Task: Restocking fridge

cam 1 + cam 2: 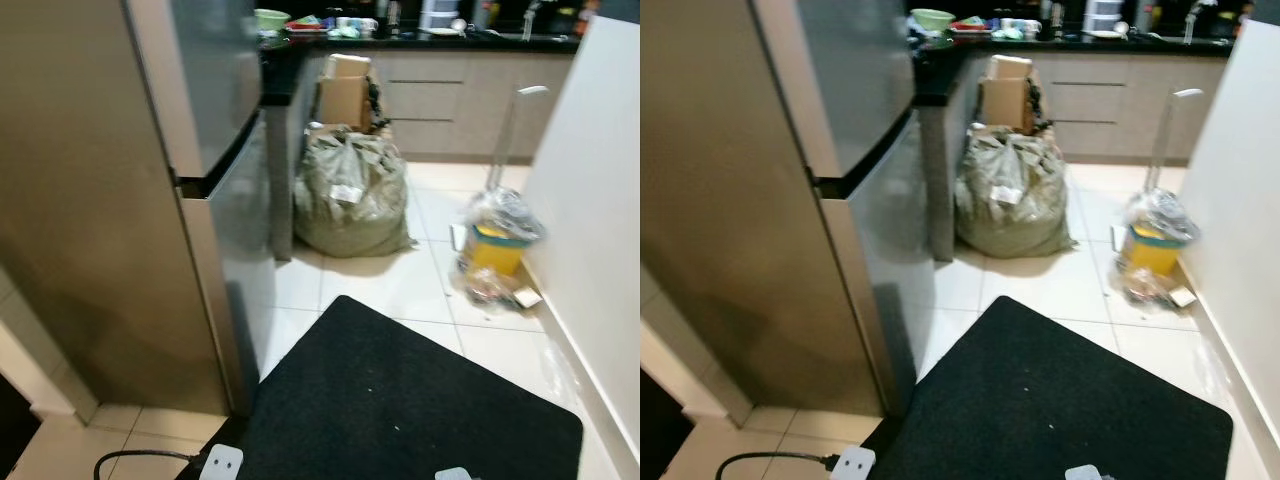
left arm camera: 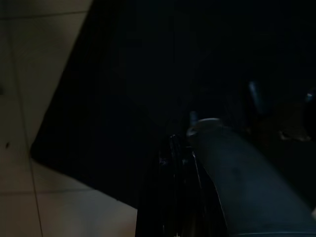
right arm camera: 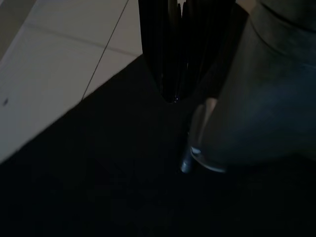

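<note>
Kitchen floor of pale tiles (image 1: 420,280) carries one black mat (image 1: 400,400) in the foreground. One steel fridge (image 1: 120,200) stands at the left, both of its doors closed. Just beyond its far edge sits one full grey-green sack (image 1: 350,195), with two stacked cardboard boxes (image 1: 343,90) behind it. One yellow bucket (image 1: 493,247) under clear plastic stands near the right wall. One dark counter (image 1: 420,40) along the back holds assorted items. Left end effector (image 2: 180,187) and right end effector (image 3: 173,59) hang over the mat; finger spacing cannot be determined for either.
</note>
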You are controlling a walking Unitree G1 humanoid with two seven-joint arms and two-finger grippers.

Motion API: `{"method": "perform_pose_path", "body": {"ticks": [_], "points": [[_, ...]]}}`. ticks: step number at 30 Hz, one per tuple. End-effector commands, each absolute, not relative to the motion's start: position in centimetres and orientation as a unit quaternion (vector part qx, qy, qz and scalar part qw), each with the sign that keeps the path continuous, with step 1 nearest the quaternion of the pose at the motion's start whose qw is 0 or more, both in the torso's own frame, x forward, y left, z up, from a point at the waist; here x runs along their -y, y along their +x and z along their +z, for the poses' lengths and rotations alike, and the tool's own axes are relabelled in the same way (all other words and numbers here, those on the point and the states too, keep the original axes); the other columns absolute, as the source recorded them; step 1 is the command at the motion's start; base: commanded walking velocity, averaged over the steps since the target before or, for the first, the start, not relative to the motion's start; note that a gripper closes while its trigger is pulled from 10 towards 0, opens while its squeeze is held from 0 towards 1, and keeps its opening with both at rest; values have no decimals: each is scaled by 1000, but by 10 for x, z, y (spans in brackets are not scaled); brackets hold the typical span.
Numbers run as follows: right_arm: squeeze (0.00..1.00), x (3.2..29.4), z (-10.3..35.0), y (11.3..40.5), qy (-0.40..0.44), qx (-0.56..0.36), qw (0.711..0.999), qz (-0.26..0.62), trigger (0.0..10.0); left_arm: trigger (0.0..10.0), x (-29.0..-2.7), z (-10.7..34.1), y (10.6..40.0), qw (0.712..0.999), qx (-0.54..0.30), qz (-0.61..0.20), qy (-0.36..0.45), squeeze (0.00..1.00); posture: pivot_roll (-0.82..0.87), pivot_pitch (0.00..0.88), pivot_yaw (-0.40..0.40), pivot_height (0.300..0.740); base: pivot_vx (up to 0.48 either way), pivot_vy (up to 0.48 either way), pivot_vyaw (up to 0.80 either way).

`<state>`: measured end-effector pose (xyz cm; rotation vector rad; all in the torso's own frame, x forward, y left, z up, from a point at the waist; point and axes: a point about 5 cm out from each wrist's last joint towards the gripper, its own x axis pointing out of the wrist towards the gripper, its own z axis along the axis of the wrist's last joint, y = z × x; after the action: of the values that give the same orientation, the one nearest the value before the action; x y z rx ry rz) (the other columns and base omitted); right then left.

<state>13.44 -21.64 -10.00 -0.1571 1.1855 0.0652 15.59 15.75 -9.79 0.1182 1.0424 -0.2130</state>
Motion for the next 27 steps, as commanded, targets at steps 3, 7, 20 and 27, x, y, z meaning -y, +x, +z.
{"method": "perform_pose_path", "body": {"ticks": [3, 7, 20, 27], "points": [[0, 213, -99, 138, -73, -554, 829, 36, 10000, 10000, -161, -98, 156, 862, -491, -100, 78, 0, -22, 4, -6, 740, 0, 0, 800], [0, 212, -99, 140, -73, -552, 830, 38, 10000, 10000, -162, -98, 155, 863, -489, -97, 78, 0, -20, 2, -5, 740, 0, 0, 800], [0, 211, -99, 140, -72, -553, 829, 40, 10000, 10000, -162, -97, 156, 865, -486, -97, 84, 0, -25, 3, 2, 740, 0, 0, 800], [0, 211, -100, 137, -71, -556, 827, 38, 10000, 10000, -160, -97, 156, 864, -489, -99, 64, 0, -29, 6, 4, 740, 0, 0, 800]]}}
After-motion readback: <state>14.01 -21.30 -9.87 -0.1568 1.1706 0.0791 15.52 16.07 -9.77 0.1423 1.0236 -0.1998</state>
